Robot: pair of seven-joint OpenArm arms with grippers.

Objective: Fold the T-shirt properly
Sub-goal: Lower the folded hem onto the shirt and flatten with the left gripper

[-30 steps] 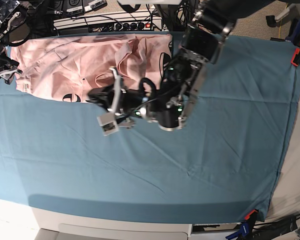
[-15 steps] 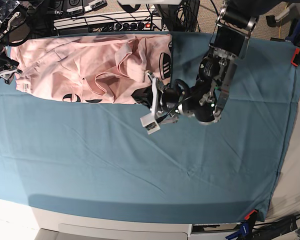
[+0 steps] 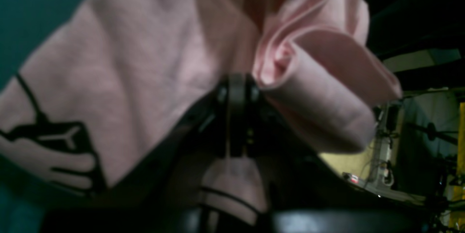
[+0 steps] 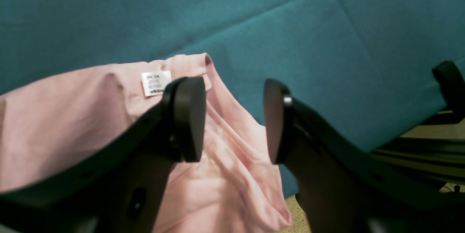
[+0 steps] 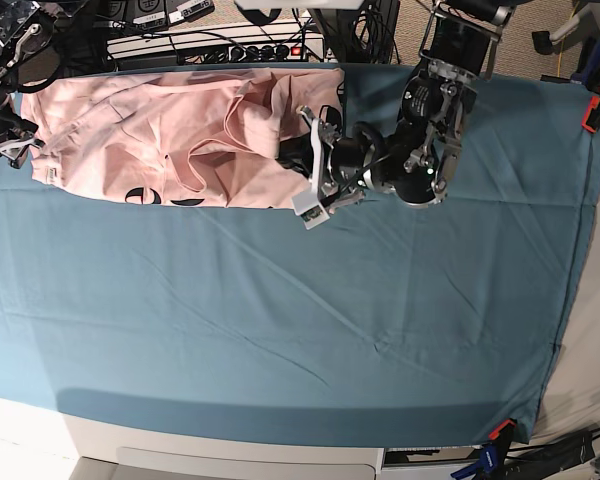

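The pale pink T-shirt [image 5: 150,130] lies crumpled along the far left of the teal sheet, with black lettering at its near hem. My left gripper [image 5: 292,152] reaches in from the right and is shut on a raised fold of the T-shirt [image 3: 312,91]; in the left wrist view its fingertips [image 3: 236,84] meet with pink cloth bunched against them. My right gripper [image 5: 13,140] is at the shirt's near-left corner. In the right wrist view this gripper [image 4: 232,120] stands open just above the T-shirt [image 4: 225,175], beside a white care label [image 4: 156,83], with nothing between its pads.
The teal cloth sheet [image 5: 300,320] covers the table. Power strips and cables [image 5: 210,40] line the back edge behind the shirt. Clamps hold the sheet at the right edge [image 5: 592,105] and near corner [image 5: 500,432].
My left gripper, staying shut, moved right along the shirt's near hem, then back toward the far edge, carrying a fold of pink cloth. The right gripper has not moved.
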